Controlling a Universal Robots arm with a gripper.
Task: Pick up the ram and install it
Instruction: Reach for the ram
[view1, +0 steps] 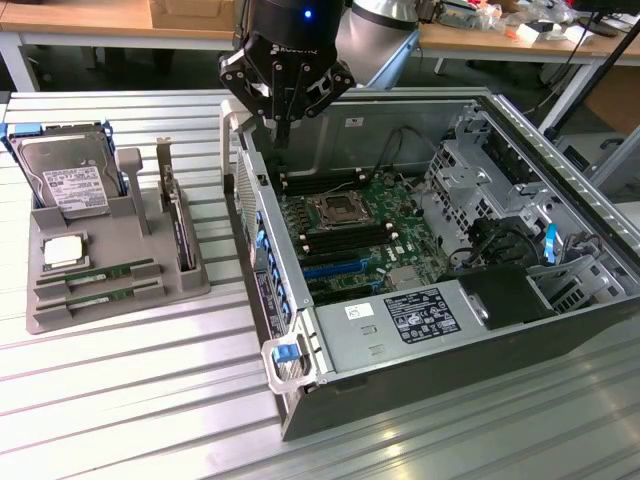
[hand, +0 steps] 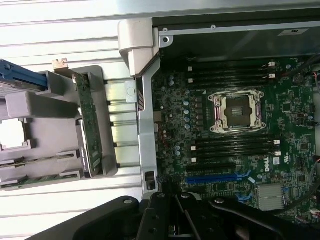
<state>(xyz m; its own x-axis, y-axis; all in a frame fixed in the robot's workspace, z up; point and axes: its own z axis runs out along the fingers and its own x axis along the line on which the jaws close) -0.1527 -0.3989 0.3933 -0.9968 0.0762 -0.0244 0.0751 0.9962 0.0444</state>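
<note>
You had the gripper (view1: 283, 128) hanging over the case (view1: 450, 385), above the case's far corner on the side next to the tray (view1: 55, 318); its two fingers were pressed together with nothing between them, so it held no ram. The ram (view1: 100, 272) lay outside the case, in the tray that sat just beside the case on the exterior view's left; two thin green sticks stood there on their long edges, one close behind the other, at the tray end nearer the case's front. In the same tray, the card (view1: 180, 232) stood on its edge on the side closest to the case; the square silver chip (view1: 62, 250) and the drive (view1: 65, 182) sat on the side away from the case.

Inside the case, the green board (view1: 405, 240) lay open to you; the long black slots (view1: 338, 237) on both sides of the square socket (view1: 333, 210) looked bare, with no green stick standing in any of them.

So, judging from all this, the job had hardly begun; no stick had been lifted, and none had been pushed into a slot. The whole pick-up was left to do, and the whole fitting into the board too. The gripper was well apart from the ram; it was nearer to the case's wall than to the tray.
</note>
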